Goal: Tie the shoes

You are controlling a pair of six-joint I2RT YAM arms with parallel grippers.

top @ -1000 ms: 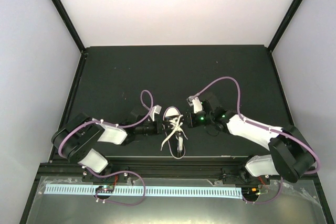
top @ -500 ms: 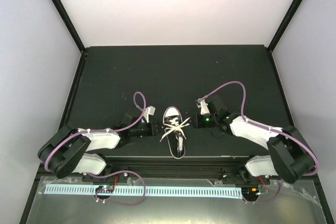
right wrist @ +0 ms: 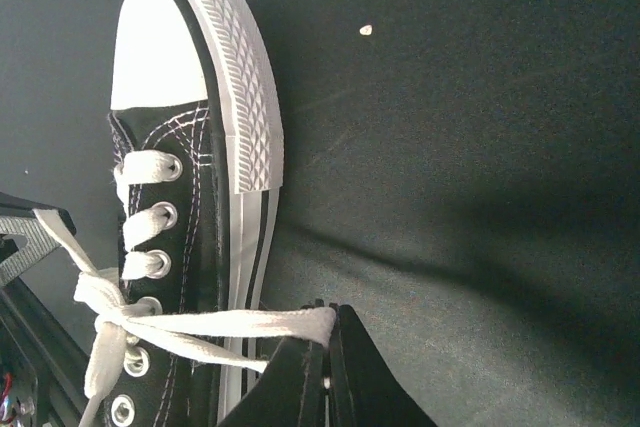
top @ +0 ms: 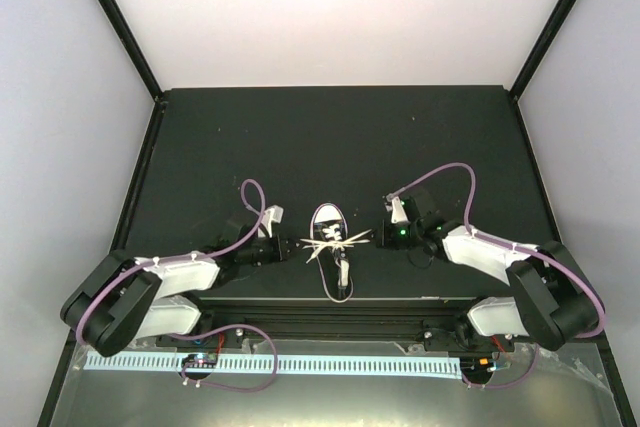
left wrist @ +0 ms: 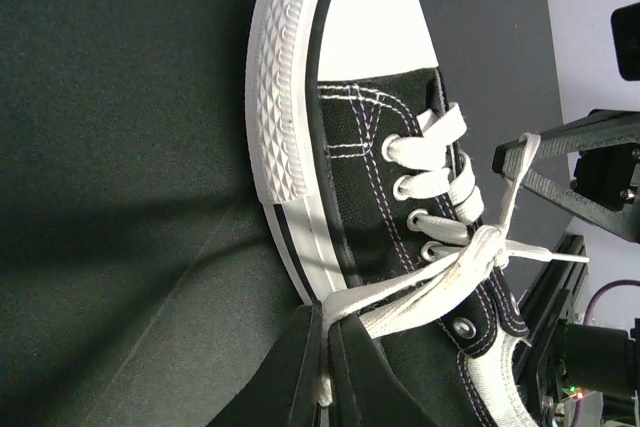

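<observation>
Top view: one shoe (top: 336, 262) lies on the black table (top: 330, 137), centre, close to the near edge. Toe points far, heel near. Black canvas, white toe cap, white sole rim.

Laces (top: 356, 240): crossed through the eyelets and drawn into a knot (top: 330, 244) over the tongue. One stretch runs out left from the knot and one runs out right, both taut and nearly level.

Left gripper (top: 291, 250): just left of the shoe, low over the table. In the left wrist view its fingers (left wrist: 300, 377) are pressed together on the left stretch of lace (left wrist: 400, 302), beside the sole rim of the shoe (left wrist: 370, 177). The lace leads straight up to the knot (left wrist: 487, 242).

Right gripper (top: 379, 238): just right of the shoe. In the right wrist view the gripper (right wrist: 325, 327) is pinched together on the right stretch of lace (right wrist: 215, 324), which crosses the sole rim of the shoe (right wrist: 190, 197) to the knot (right wrist: 100, 297).

Inside of the shoe: too small to make out in the top view.
</observation>
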